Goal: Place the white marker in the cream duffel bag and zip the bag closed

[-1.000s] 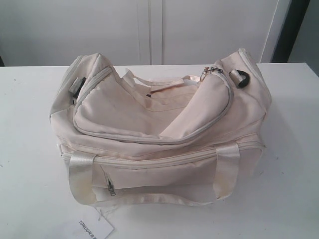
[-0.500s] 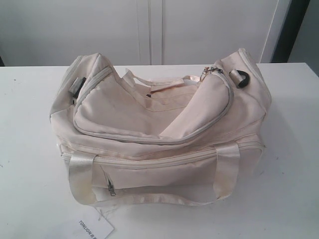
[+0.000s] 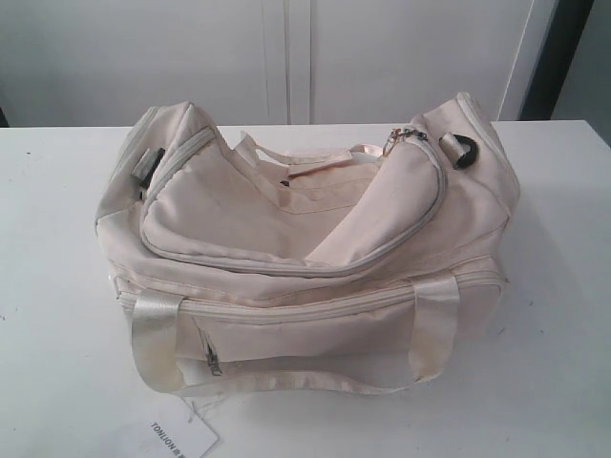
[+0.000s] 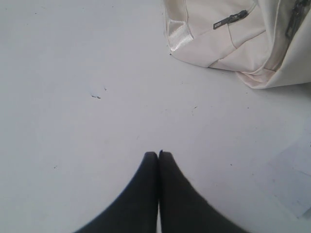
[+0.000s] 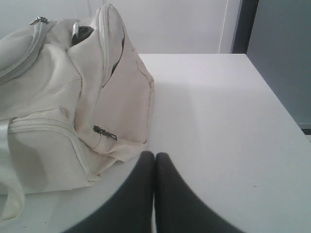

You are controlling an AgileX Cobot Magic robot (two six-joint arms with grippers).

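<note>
The cream duffel bag (image 3: 305, 248) sits in the middle of the white table (image 3: 57, 286), its curved top zipper run round to the gold pull (image 3: 393, 139) at the back right. No white marker shows in any view. In the left wrist view my left gripper (image 4: 158, 154) is shut with nothing in it, over bare table, with the bag's end (image 4: 233, 34) a little way off. My right gripper (image 5: 154, 155) is shut and empty too, just beside the bag's other end (image 5: 73, 97). Neither gripper appears in the exterior view.
A flat white paper tag (image 3: 179, 437) with black print lies at the table's front edge, in front of the bag's left handle strap (image 3: 153, 334). White cabinet doors (image 3: 286, 57) stand behind the table. The table's right edge (image 5: 277, 97) runs well to the right of my right gripper.
</note>
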